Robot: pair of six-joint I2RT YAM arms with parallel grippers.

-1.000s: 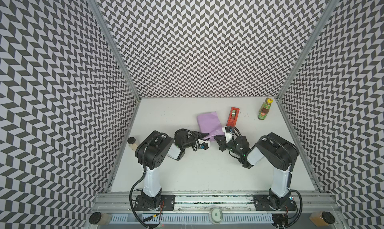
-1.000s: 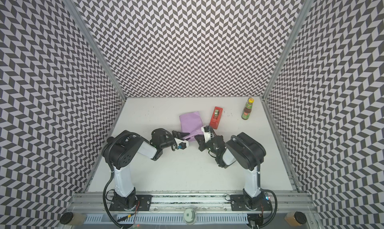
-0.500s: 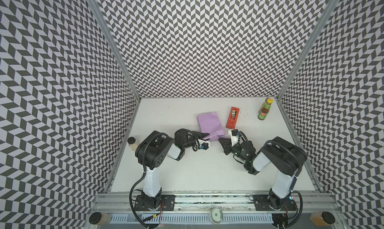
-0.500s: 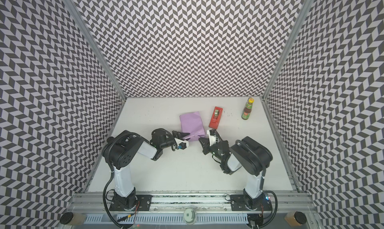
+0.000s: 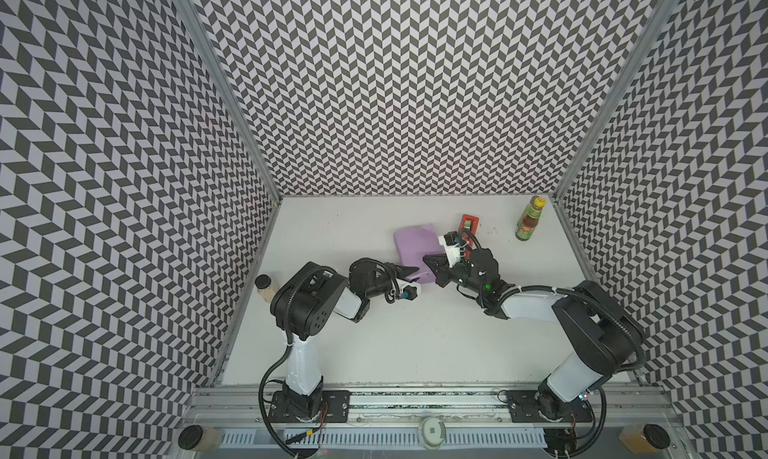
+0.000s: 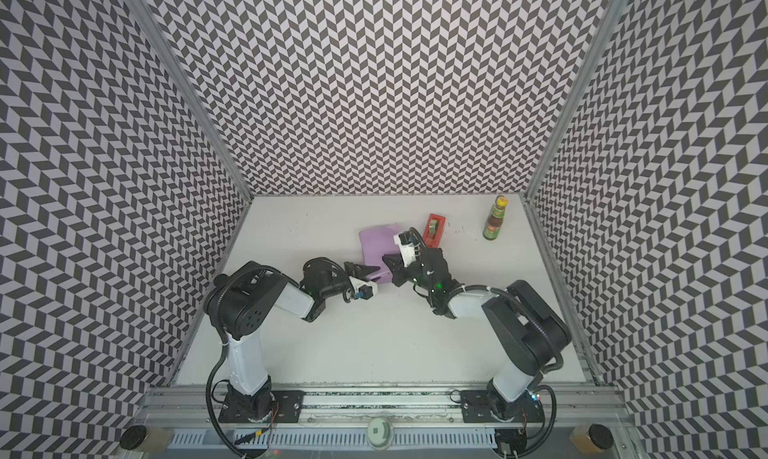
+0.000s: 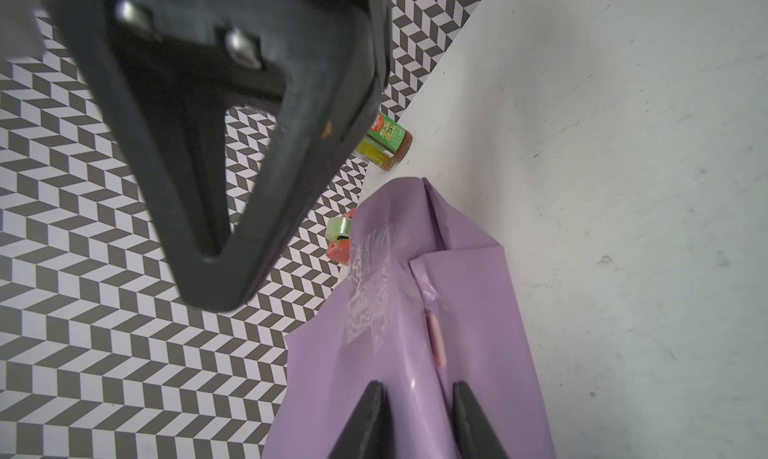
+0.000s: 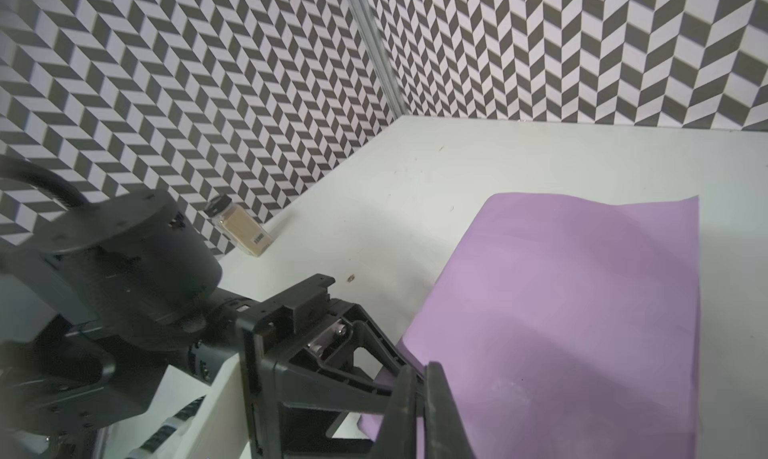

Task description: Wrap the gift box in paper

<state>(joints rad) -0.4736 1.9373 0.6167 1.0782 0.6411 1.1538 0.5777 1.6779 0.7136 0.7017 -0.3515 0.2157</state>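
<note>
The paper [image 5: 415, 245] [image 6: 376, 245], lilac side out, is folded into a parcel in mid-table; the gift box is hidden. In the left wrist view the paper [image 7: 415, 311] shows overlapping folds and clear tape strips. My left gripper [image 5: 411, 270] [image 6: 374, 270] [image 7: 419, 415] is shut on a raised fold at the parcel's near end. My right gripper [image 5: 428, 259] [image 6: 386, 257] [image 8: 419, 394] is shut, its tips raised above the parcel's near right corner, close to the left fingers [image 8: 332, 378]. Nothing shows between its jaws.
A red tape dispenser [image 5: 469, 224] [image 6: 435, 228] lies just right of the parcel. A sauce bottle [image 5: 528, 220] [image 6: 495, 218] stands at the back right. A spice jar [image 5: 266, 286] [image 8: 241, 228] sits against the left wall. Patterned walls close in three sides.
My right gripper has risen above the parcel's near right corner, and its arm now bends out toward the right wall. The left gripper and the parcel have stayed put.
</note>
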